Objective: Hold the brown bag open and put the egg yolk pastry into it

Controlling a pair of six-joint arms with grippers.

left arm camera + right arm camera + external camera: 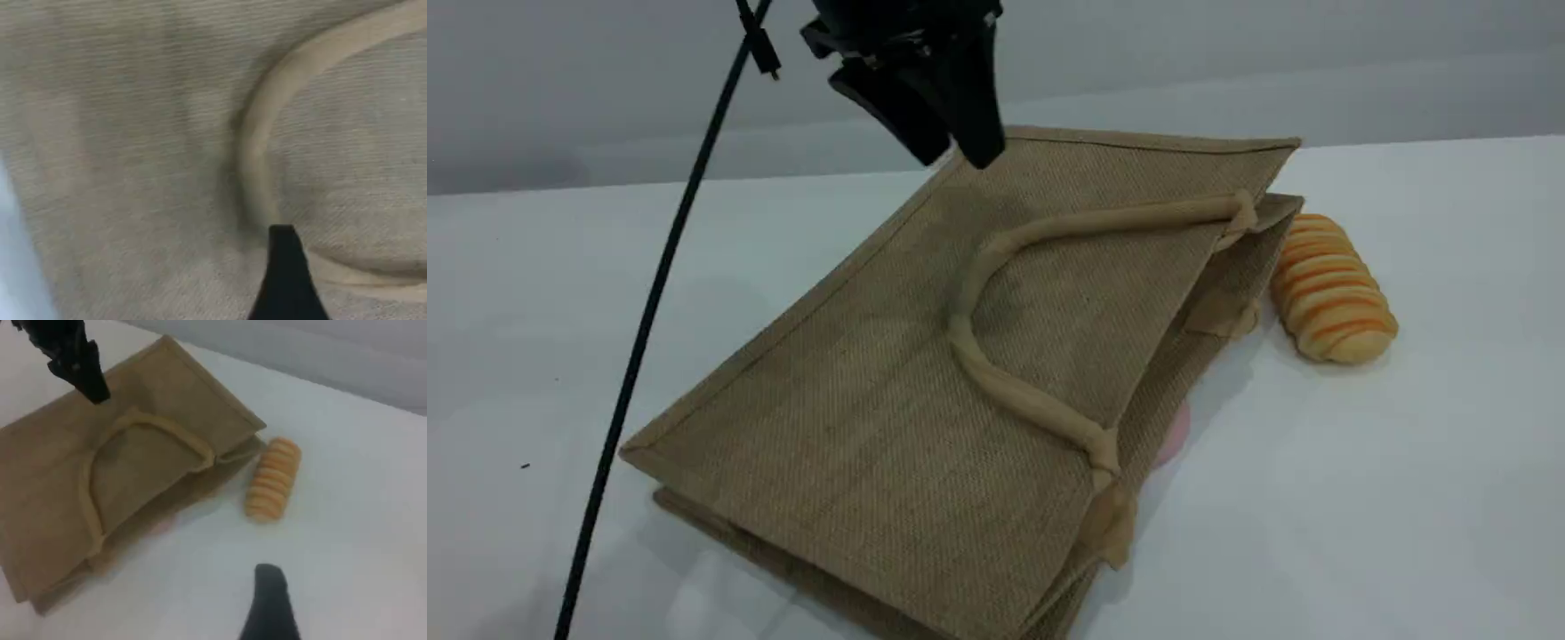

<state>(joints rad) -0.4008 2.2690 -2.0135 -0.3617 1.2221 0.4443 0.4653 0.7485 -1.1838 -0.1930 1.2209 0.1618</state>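
A brown jute bag [889, 418] lies flat and folded on the white table [1405, 498], its rope handle [996, 382] resting on top. The left gripper [951, 133] hovers above the bag's far edge, fingers spread, grasping nothing. The right gripper [270, 603] hangs over bare table near the bag, released. A striped ridged egg yolk pastry lies beside the bag's mouth.

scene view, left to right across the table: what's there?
black cable → brown bag, lying flat, with the left gripper above its far edge → pink patch peeking out at the bag's open side → orange-striped ridged egg yolk pastry.
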